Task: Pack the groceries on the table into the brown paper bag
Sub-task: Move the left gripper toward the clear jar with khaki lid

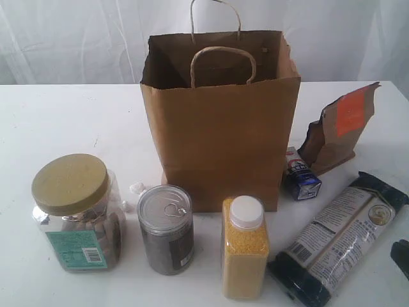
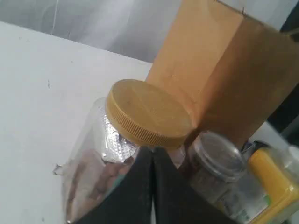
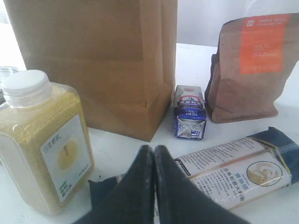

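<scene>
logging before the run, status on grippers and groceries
Left gripper shut, empty, by jar. Right gripper shut, empty, by packet. Can, bottle, carton, pouch also on table; bag upright, open. Nothing in the way.

The white table [image 1: 77,121] carries bag [image 1: 220,141], jar [image 1: 77,214], can [image 1: 166,230], bottle [image 1: 245,252], carton [image 1: 301,176], pouch [image 1: 339,131] and packet [image 1: 339,236].

White draped curtain [image 1: 77,38] across the back, soft vertical folds, bright even light

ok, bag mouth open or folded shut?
Open. The brown paper bag stands upright on the table, top rim spread wide, inner walls visible. Whether anything is inside: cannot tell.
</scene>
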You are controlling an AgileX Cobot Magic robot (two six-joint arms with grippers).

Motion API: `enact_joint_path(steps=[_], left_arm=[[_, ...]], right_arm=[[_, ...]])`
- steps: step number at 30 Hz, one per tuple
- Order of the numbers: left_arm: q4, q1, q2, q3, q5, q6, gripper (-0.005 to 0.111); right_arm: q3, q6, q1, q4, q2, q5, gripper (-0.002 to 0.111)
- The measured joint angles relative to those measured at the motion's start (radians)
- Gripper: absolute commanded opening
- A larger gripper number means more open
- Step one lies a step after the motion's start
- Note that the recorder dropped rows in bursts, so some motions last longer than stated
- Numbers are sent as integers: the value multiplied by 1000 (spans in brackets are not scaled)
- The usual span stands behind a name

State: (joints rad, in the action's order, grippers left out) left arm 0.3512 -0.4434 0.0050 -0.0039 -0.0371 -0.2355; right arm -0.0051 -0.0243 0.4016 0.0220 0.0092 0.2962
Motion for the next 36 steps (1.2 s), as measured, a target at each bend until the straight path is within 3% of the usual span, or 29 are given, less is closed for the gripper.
enact_joint_path(steps=[4, 10, 17, 26, 30, 34, 36], left_arm=[[25, 0, 0, -40, 4, -140, 0], [29, 0, -2, -136, 37, -178, 0], [29, 0, 42, -409, 382, -154, 0], [-156, 0, 410, -835, 812, -79, 2], [-146, 0, 595, -975, 916, 60, 23], [-111, 0, 758, -1083, 972, 174, 67], [-109, 0, 835, -1128, 989, 191, 80]], right_arm=[[0, 0, 0, 0, 0, 0, 0], [0, 0, 0, 0, 0, 0, 0], [0, 0, 0, 0, 0, 0, 0], [0, 0, 0, 0, 0, 0, 0], [0, 0, 0, 0, 0, 0, 0], [0, 0, 0, 0, 0, 0, 0], [0, 0, 0, 0, 0, 0, 0]])
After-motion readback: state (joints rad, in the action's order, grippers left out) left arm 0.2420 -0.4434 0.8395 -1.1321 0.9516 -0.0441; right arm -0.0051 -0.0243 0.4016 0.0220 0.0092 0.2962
